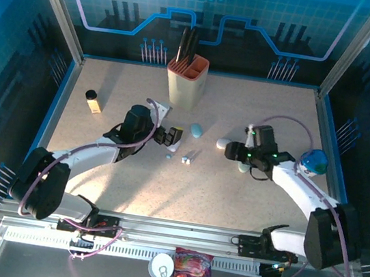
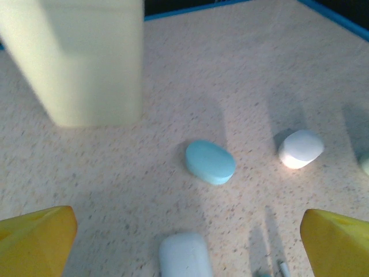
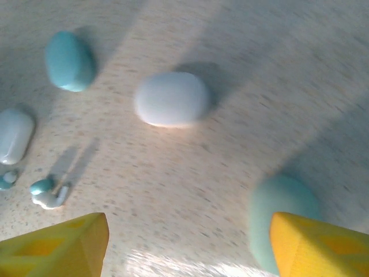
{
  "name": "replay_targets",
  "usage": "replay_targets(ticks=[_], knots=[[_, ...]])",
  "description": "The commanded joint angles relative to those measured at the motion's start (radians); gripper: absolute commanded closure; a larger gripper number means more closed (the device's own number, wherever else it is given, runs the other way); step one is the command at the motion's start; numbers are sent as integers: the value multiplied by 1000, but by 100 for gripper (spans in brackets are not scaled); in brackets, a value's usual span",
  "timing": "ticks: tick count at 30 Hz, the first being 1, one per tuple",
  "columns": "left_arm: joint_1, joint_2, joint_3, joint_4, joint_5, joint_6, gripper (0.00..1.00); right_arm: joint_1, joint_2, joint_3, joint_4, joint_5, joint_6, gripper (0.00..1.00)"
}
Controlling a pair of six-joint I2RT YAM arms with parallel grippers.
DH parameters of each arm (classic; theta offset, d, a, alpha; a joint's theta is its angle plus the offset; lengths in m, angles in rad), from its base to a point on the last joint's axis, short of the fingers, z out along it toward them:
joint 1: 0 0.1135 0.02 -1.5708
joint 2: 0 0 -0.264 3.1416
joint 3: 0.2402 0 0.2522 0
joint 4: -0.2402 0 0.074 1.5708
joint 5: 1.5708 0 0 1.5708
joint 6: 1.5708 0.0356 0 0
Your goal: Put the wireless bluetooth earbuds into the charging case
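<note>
Earbuds (image 3: 49, 195) this tiny are risking a flick across the worktop (image 3: 230, 150) under any closing finger. The pale green case (image 3: 282, 213), crowding the three-o'clock finger of the right tool (image 3: 187, 231), is inviting a nudge. They are lying loose at about nine o'clock from that tool, which is gaping wide, holding nothing. The left tool (image 2: 187, 222) is gaping empty too.

You have the utensil holder (image 1: 186, 80) standing at the back centre of the table (image 1: 245, 202). In front of it, left to right, lie an oblong case (image 2: 183, 254), a pebble case (image 1: 196, 130) and a second pebble case (image 1: 224, 142). A third pebble case (image 1: 243, 166) sits nearer you, to their right. The earbuds (image 1: 186, 159) lie just before the oblong case. A small bottle (image 1: 93, 101) stands far left.
</note>
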Motion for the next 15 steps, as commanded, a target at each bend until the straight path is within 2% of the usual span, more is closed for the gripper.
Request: replay_targets(ticks=[1, 8, 15], knots=[[38, 5, 12, -156, -49, -112, 1, 104, 100, 116, 1, 108, -138, 24], [139, -45, -14, -252, -21, -316, 1, 232, 399, 399, -70, 185, -275, 16], [159, -93, -8, -358, -51, -342, 1, 259, 669, 675, -198, 186, -342, 14]])
